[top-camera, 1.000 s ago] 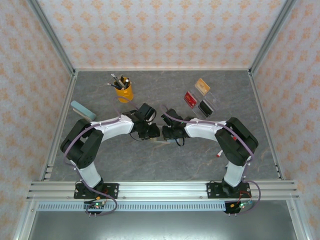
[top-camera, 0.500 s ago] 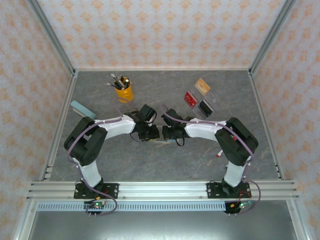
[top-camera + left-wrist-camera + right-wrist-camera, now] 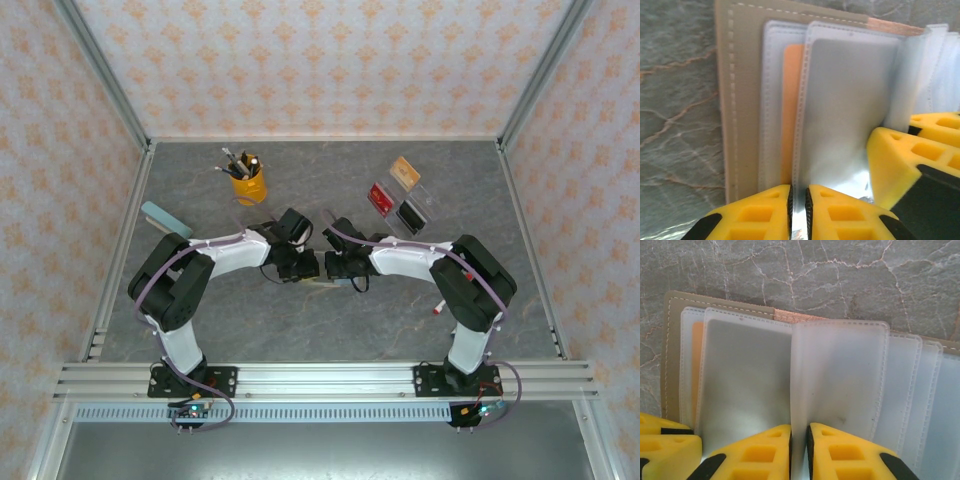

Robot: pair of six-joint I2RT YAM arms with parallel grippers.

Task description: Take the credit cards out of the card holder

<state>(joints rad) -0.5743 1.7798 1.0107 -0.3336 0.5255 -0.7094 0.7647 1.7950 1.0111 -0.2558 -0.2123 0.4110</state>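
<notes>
My left end effector (image 3: 798,207) and right end effector (image 3: 799,445), nearly closed, each pinch 1 floppy sleeve (image 3: 840,380) of the card holder (image 3: 671,365). The stiff orange card (image 3: 791,115), probably slick, needs edge-gripping.

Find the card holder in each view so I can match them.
Top external: card holder, pale sliver just below centre.
Left wrist: card holder spans the middle, tan stitched edge left.
Right wrist: card holder across the middle and bottom, tan edge left.
Shared landmark: orange card beside that edge.
</notes>
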